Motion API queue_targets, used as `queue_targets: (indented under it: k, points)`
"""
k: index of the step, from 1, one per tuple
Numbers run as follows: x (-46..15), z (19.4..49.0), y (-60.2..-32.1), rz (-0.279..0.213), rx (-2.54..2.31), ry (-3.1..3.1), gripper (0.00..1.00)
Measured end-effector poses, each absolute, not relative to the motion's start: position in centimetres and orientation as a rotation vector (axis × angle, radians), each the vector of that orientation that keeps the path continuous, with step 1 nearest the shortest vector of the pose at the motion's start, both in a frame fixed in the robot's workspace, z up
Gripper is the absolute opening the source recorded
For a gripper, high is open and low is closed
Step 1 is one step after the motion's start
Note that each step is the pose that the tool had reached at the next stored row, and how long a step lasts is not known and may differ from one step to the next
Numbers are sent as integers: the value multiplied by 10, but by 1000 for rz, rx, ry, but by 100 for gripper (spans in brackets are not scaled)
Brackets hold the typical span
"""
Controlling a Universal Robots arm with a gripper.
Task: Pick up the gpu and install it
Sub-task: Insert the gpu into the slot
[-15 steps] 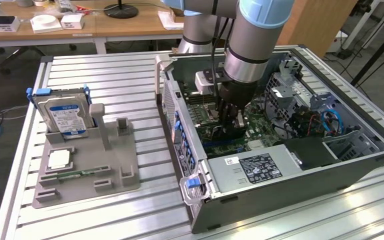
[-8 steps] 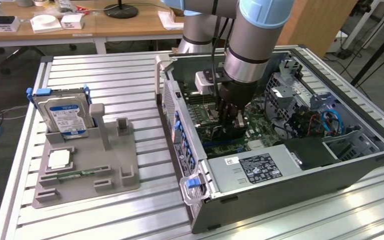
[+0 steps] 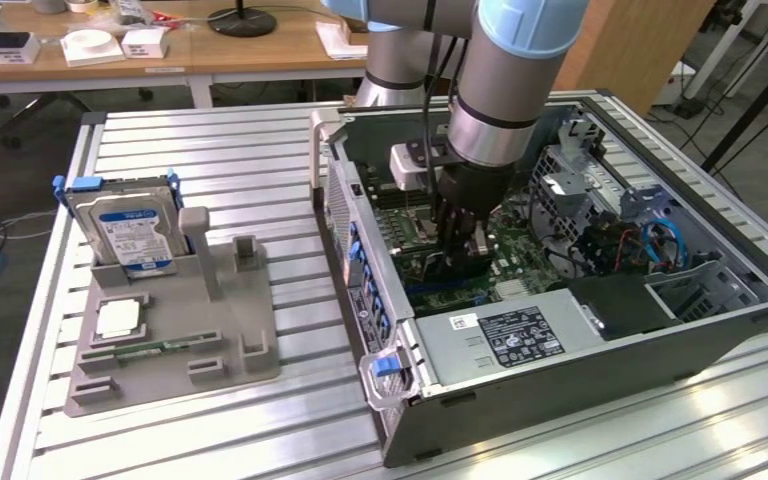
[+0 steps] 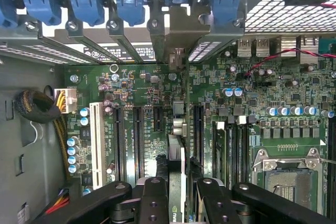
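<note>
Robot arm's claw (image 4: 178, 192) grips the gpu (image 4: 177, 145) edge-on, fingers closed on the card, inside the open PC case (image 3: 704, 330) just above the motherboard (image 4: 142, 93); hard drive (image 3: 124, 230) sits apart on tabletop (image 3: 224, 140).

gpu (image 4: 178, 145): 1 | hard drive (image 3: 128, 232): 1 | computer case (image 3: 598, 350): 1

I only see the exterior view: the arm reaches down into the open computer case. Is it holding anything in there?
Observer: Yes. In the wrist view the gripper is shut on the gpu, which stands edge-on between the fingers, above the green motherboard.
Operator: Which way does the card's end face?
Observer: Its metal end bracket sits against the case's rear wall, just below the row of blue clips.
</note>
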State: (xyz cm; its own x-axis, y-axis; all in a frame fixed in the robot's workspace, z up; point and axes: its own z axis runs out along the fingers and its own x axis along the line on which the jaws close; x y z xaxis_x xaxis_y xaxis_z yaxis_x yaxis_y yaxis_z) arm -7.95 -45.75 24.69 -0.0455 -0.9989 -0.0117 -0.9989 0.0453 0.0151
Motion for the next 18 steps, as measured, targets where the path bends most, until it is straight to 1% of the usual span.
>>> queue_targets:
  k: [18]
  points:
    - [-77,243,-458,-32,2168,-2268,26]
